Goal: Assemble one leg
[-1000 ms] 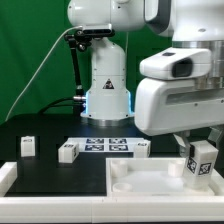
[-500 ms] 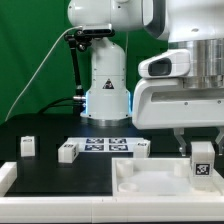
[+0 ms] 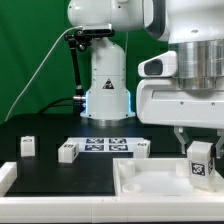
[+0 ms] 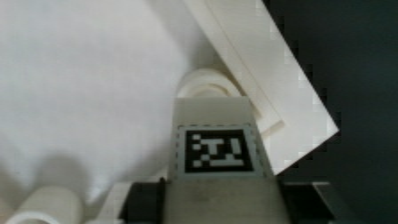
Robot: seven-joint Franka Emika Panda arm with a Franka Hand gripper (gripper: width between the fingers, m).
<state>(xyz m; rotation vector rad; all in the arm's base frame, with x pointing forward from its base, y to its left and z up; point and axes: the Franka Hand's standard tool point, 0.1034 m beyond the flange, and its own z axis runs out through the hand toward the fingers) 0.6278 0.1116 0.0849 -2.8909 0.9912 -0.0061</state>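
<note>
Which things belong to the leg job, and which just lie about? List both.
In the job: the held leg, the hand shut on it, the white panel beneath.
Lying about: three loose legs, the marker board.

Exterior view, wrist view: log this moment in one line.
gripper: shut on small white tagged plastic leg block | leg: over large flat white panel, near its edge | contact: cannot tell

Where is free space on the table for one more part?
The black table is bare between the loose legs and the near edge, at the exterior view's left of the white panel. Crowded: around the marker board, and under the gripper holding the leg.
</note>
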